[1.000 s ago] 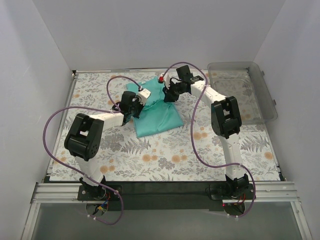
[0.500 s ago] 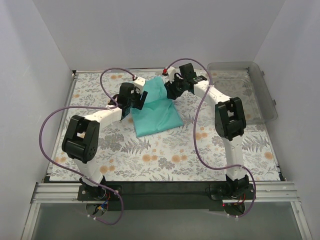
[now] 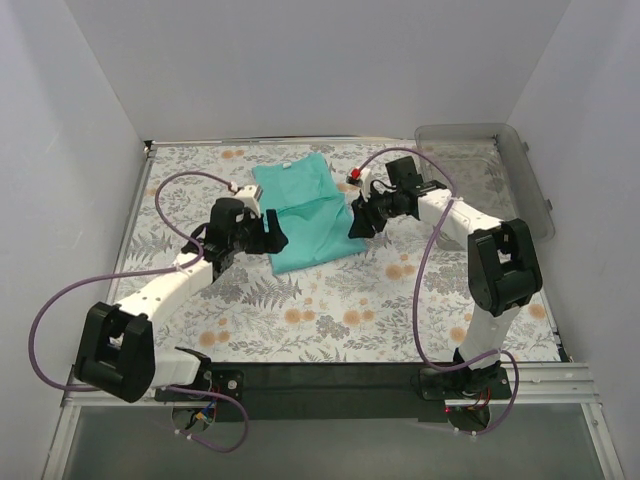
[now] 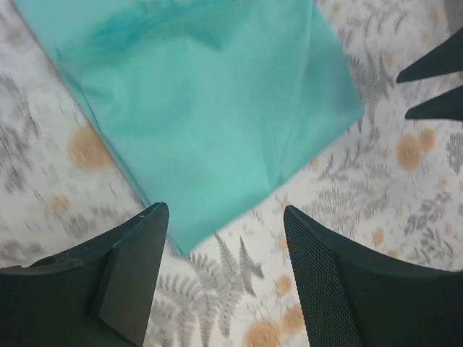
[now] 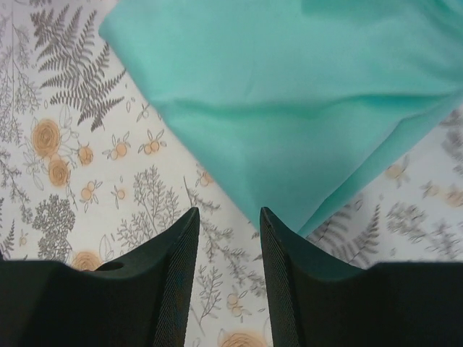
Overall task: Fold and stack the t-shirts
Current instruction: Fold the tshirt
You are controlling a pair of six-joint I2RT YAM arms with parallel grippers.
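A teal t-shirt (image 3: 305, 210) lies folded into a long rectangle on the floral tablecloth, with a crease across its middle. My left gripper (image 3: 268, 236) hovers at the shirt's near-left edge, open, with the shirt's near corner showing between its fingers. In the left wrist view the shirt (image 4: 210, 108) fills the area ahead of the left gripper (image 4: 224, 210). My right gripper (image 3: 358, 222) is at the shirt's right edge. In the right wrist view the right gripper (image 5: 228, 211) is open and empty, with a corner of the shirt (image 5: 289, 94) just ahead of its tips.
A clear plastic bin (image 3: 490, 180) stands at the back right of the table. The flowered tablecloth (image 3: 330, 310) covers the whole surface. White walls close in the left, back and right sides. Purple cables loop from both arms.
The left gripper opened and let go of the shirt. Both arms drew back from the far part of the shirt to its near edges, and the shirt now lies flatter and longer.
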